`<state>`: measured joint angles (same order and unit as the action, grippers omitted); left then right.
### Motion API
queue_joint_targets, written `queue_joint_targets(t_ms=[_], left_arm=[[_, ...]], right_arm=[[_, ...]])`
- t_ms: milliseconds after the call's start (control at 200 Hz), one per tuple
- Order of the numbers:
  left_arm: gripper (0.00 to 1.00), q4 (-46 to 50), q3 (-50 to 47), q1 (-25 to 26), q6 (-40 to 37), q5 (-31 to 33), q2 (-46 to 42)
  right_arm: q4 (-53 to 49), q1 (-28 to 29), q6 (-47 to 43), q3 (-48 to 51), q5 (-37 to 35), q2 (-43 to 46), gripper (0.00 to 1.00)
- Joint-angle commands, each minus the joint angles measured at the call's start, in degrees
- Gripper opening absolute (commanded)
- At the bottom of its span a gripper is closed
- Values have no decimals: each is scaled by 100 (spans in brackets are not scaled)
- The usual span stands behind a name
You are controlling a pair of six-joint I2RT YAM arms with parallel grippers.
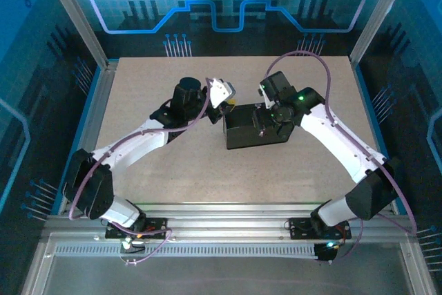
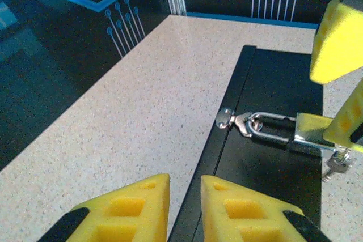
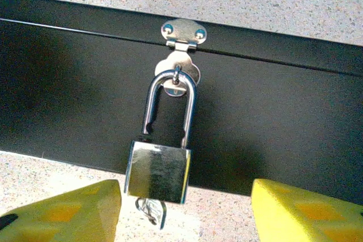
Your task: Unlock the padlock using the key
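**Right fingers are straddling the padlock; left fingers are holding nothing**

In the right wrist view, your right gripper (image 3: 184, 199) is sitting at the bottom of the frame. Its fingers are released and spread wide, one on each side of the padlock (image 3: 157, 171), gripping nothing. The key (image 3: 152, 211) is showing just beneath the padlock body, at lower centre. Above, the shackle is passing through the hasp (image 3: 182, 33) on the black box (image 3: 68, 89). In the left wrist view, your left gripper (image 2: 185, 205) is sitting at the bottom edge, fingers drawn nearly together with nothing between them, over the table (image 2: 142, 94) by the box's edge.
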<state>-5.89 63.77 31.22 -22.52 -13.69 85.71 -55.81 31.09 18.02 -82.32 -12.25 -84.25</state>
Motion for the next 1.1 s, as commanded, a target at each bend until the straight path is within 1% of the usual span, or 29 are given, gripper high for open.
queue_joint_targets(t_ms=[0,270,415,485,565,680,710,765,840,995,1095], left_arm=[[22,130,153,-52,143,76,43],[22,150,171,-61,160,69,127],[22,175,179,-64,169,105,123],[22,185,171,-74,153,112,110],[22,185,148,-81,141,127,78],[22,193,136,-88,159,172,60],[22,200,135,-86,173,180,51],[22,218,152,-88,190,174,53],[22,236,170,-87,228,184,51],[22,229,182,-89,331,86,45],[21,229,212,-83,376,34,59]], right_arm=[[246,99,-126,127,-95,-87,63],[516,99,61,98,250,-156,62],[345,64,164,121,231,-355,58],[397,11,225,253,350,-342,55],[422,-45,275,335,480,-338,47],[470,-204,451,411,746,-233,27],[507,-296,519,438,924,-167,24],[619,-507,636,483,1315,-45,21],[836,-973,856,580,2261,124,18],[1465,-1880,1335,864,4333,304,17],[1670,-2188,1508,924,5082,245,17]])
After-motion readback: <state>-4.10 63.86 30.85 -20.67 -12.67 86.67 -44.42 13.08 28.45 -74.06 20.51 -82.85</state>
